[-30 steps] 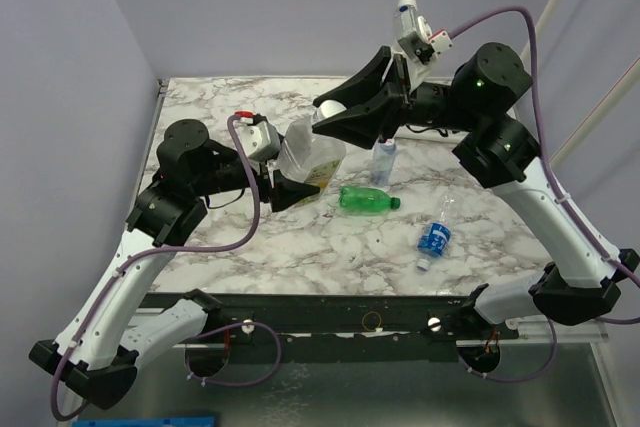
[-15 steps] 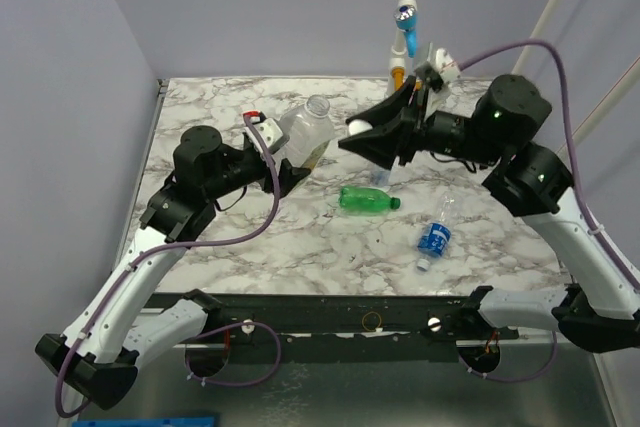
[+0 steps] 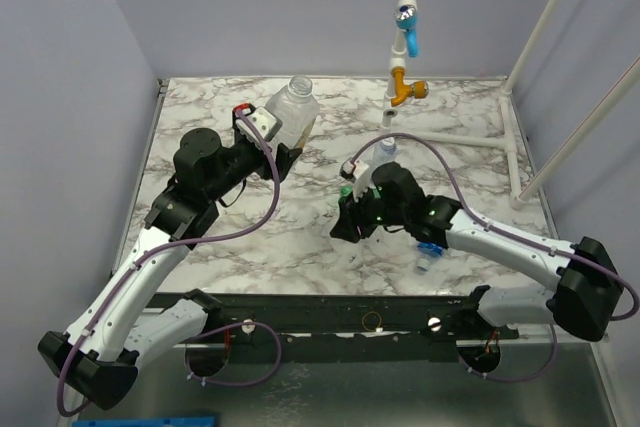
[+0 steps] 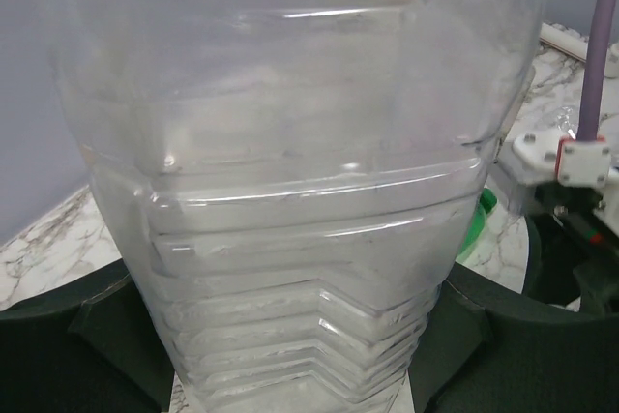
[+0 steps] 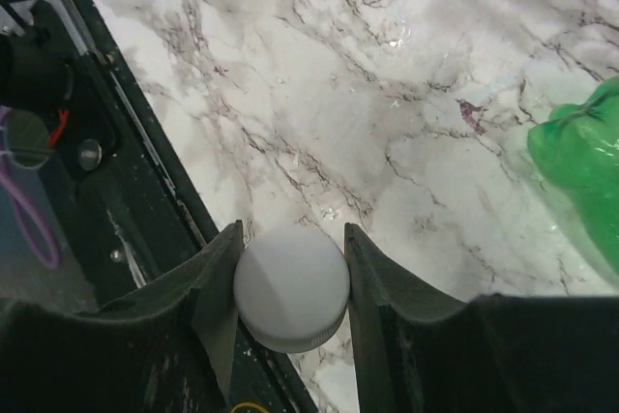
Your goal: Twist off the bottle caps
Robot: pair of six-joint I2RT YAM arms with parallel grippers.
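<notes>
One marbled table [image 3: 290,259], lilac walls [image 3: 60,97], white cap [image 5: 291,287]

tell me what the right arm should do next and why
Probably open the right pincer to set down the white cap: it is clamped between the fingers low over the marble table, and the tall bottle in the left pincer is already uncapped.
</notes>
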